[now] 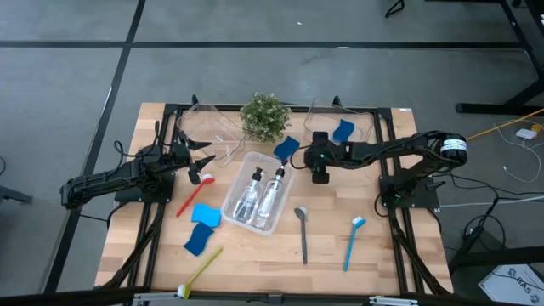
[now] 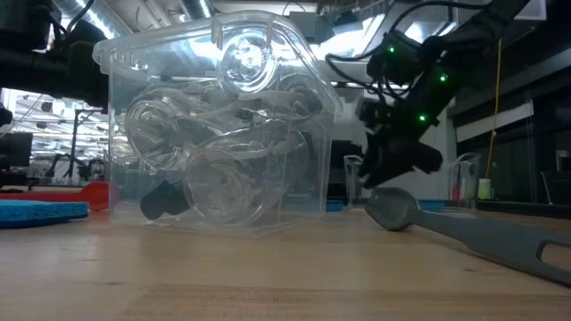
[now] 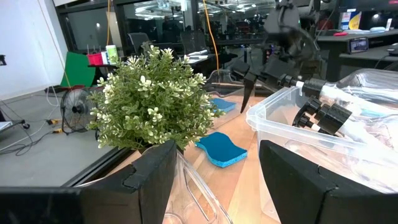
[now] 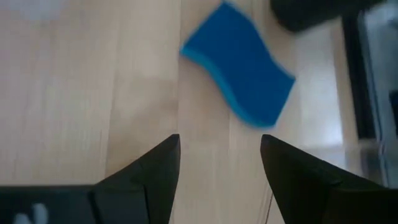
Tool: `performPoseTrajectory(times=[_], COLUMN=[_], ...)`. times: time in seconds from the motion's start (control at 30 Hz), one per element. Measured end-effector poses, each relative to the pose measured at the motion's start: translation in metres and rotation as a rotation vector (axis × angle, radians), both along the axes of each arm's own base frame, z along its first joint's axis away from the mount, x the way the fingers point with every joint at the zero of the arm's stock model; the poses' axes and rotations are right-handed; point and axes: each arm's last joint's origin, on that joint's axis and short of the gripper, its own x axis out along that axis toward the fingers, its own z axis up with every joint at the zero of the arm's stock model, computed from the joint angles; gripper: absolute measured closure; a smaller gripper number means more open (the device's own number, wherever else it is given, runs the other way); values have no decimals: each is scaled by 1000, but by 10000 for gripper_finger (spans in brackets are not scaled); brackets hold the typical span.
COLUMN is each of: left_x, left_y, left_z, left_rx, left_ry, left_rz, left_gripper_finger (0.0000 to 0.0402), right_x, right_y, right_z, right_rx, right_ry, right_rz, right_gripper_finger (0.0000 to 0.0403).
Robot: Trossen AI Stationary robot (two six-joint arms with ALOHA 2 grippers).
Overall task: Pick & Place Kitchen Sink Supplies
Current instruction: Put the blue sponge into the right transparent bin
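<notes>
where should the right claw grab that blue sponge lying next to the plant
Come straight down on the blue sponge and pinch across its narrow width, on the wavy long edges. It lies flat on bare wood, and the open right claw is already close beside it.

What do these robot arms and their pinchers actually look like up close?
Both arms are dark, slim and jointed, with black cables trailing along them. The right arm has a round silver-ringed joint and small green lights glowing near its wrist. The left gripper and right gripper each end in two flat, black, wedge-shaped fingers.
</notes>
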Motion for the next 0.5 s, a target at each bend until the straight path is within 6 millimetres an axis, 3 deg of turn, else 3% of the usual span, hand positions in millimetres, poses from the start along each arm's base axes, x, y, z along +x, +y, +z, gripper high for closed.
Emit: performPoseTrajectory(times=[0.27,0.5], left_x=[0,0], left_y=[0,0], left_z=[0,0], left_rx=[0,0], left_ry=[1,0], left_rz=[0,0], left_gripper_finger=[176,176], right_x=[8,19], right_y=[-1,-6], right_z=[7,-11], right_rx=[-51,-107], right_ry=[-72,-52], right_rz=[114,160], right_gripper_finger=[183,183])
